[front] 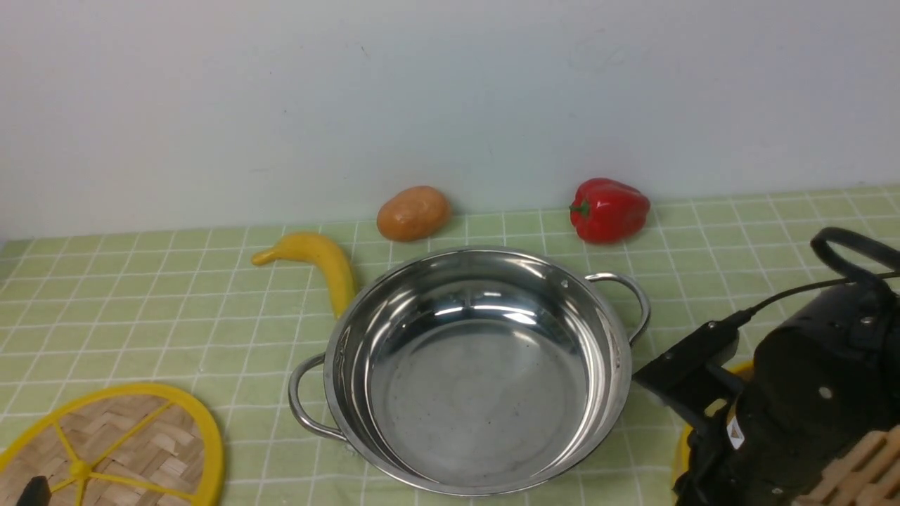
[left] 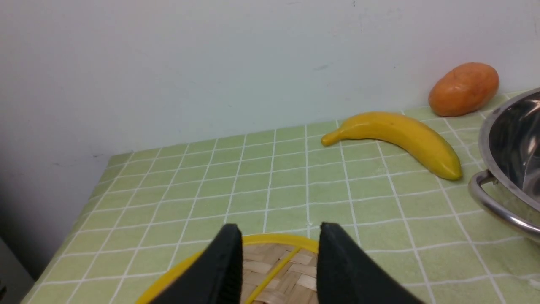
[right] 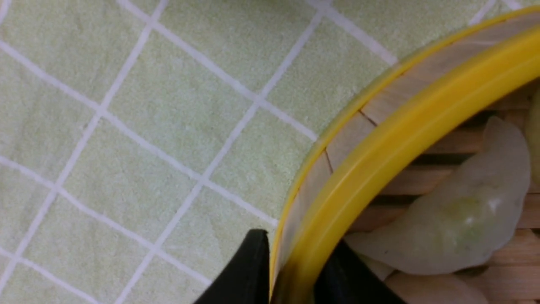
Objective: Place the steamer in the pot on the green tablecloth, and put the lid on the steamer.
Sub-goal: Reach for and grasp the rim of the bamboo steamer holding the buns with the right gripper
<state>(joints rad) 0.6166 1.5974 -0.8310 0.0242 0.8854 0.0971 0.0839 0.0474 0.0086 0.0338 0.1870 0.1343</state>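
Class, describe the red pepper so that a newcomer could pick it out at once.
Find the large shiny steel pot on the green checked tablecloth. Beyond it, towards the wall, slightly right of its middle, lies the pepper. It is glossy red with a green stem, unlike the plain brown potato-like item to its left and the yellow banana.

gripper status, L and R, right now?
Left gripper: open, holding nothing, lid beyond its fingers.
Right gripper: fingers on both sides of the steamer's rim; firm grip can't be told.
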